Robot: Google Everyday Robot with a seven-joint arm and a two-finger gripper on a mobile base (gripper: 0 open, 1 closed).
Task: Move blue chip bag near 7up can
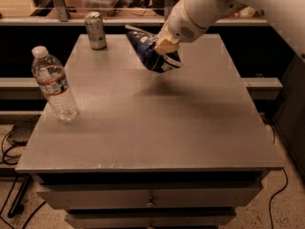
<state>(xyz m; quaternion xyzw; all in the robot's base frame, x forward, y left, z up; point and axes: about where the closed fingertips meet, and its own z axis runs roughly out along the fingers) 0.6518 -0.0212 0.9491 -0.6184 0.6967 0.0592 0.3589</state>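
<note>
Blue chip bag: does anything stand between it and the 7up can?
Nothing visible does. The gripper holds the blue chip bag above the table, just right of the 7up can, with only bare surface between them. The water bottle stands far left, off that path.
</note>
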